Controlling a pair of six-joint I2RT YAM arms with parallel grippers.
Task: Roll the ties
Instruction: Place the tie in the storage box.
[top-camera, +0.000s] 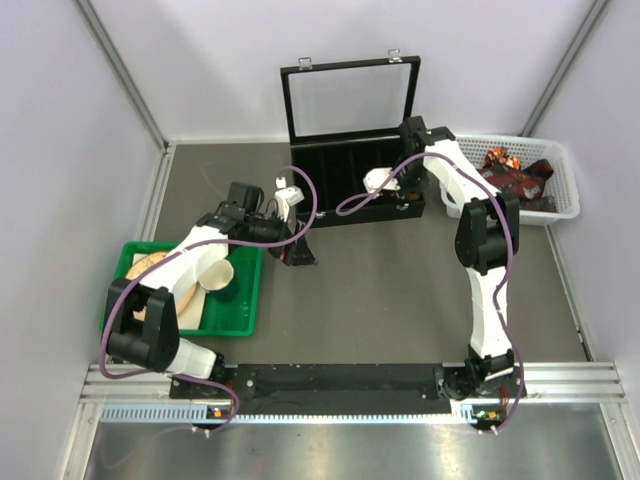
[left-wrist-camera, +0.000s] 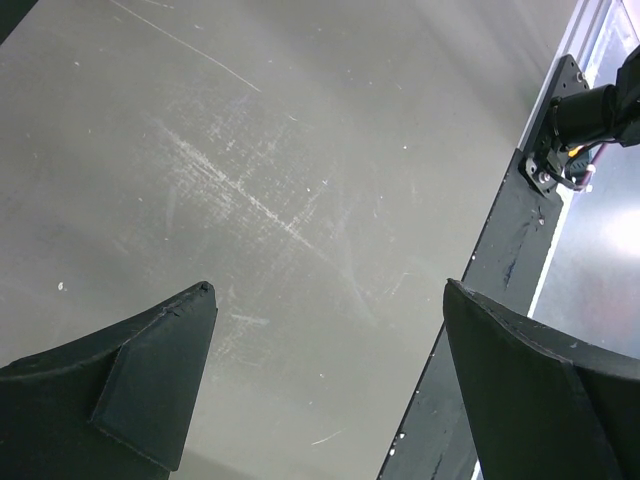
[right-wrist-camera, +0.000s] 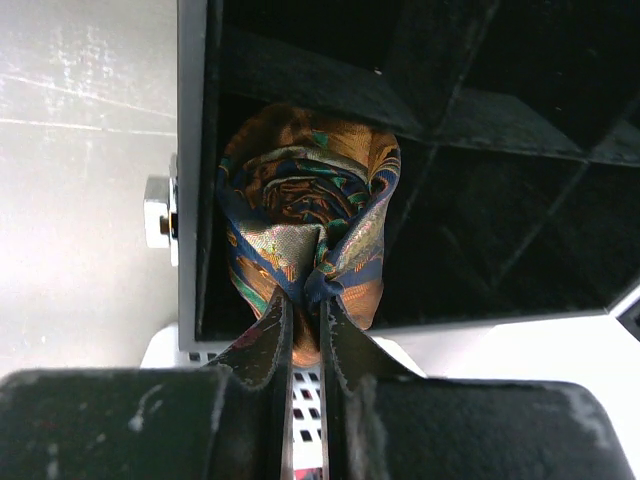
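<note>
Top view: open black case (top-camera: 350, 150) on the counter (top-camera: 400, 290), white basket (top-camera: 565, 203) of loose ties (top-camera: 515, 172) just right of it. Left wrist: left hand (left-wrist-camera: 325, 300) released over the counter. Right wrist: right hand (right-wrist-camera: 305, 305) pinches a rolled tie (right-wrist-camera: 300, 215) inside the case.

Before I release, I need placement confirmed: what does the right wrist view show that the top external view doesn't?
Right wrist only: the rolled tie, pinched in the right gripper, inside a compartment of the black case. Top external only: the left gripper, more ties in the white basket, the green tray. Both: the black case and the right gripper.
</note>
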